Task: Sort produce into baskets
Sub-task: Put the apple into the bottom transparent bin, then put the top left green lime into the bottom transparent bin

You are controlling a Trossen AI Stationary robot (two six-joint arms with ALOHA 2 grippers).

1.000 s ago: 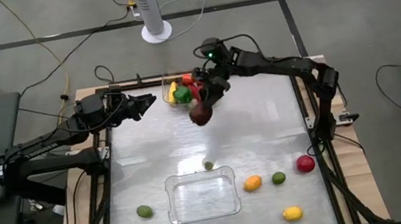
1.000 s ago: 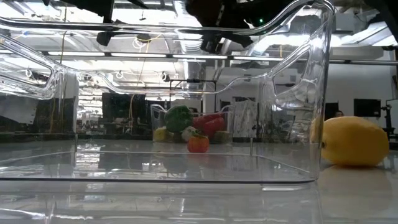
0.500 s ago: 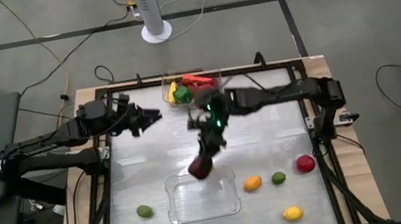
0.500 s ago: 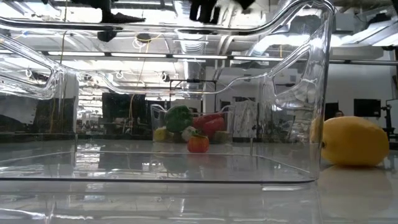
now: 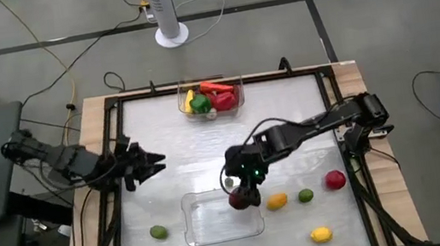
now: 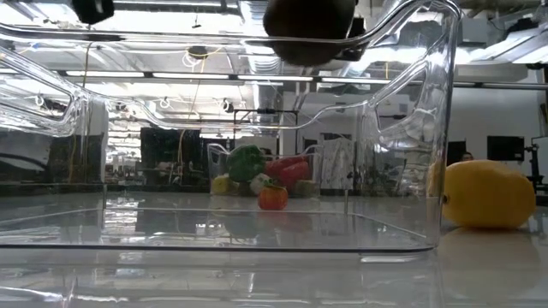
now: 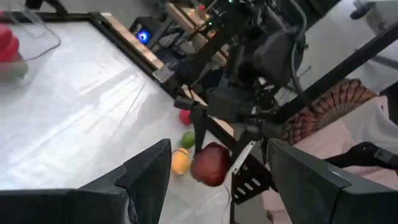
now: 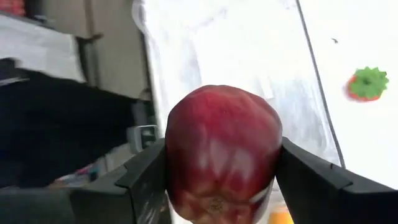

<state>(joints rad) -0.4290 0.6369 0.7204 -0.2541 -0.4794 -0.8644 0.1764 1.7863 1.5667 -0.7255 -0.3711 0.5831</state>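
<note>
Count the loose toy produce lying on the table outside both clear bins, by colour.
Green round pieces: 2
Red round piece: 1
Small red, green-topped piece: 1
Orange round piece: 1
Yellow lemon-shaped piece: 1
Total: 6

Lighting even and bright, from overhead. High view: the pale surface (image 5: 290, 130) shows soft white glare patches; shadows faint and short. Low view: ceiling strip lights (image 6: 197, 79) reflect in the clear bin wall (image 6: 411, 128), which bends the room behind it; the glossy surface mirrors them. Left wrist view: soft blur throughout. Right wrist view: the dark red fruit (image 8: 222, 152) carries pale highlights; background blurred.
</note>
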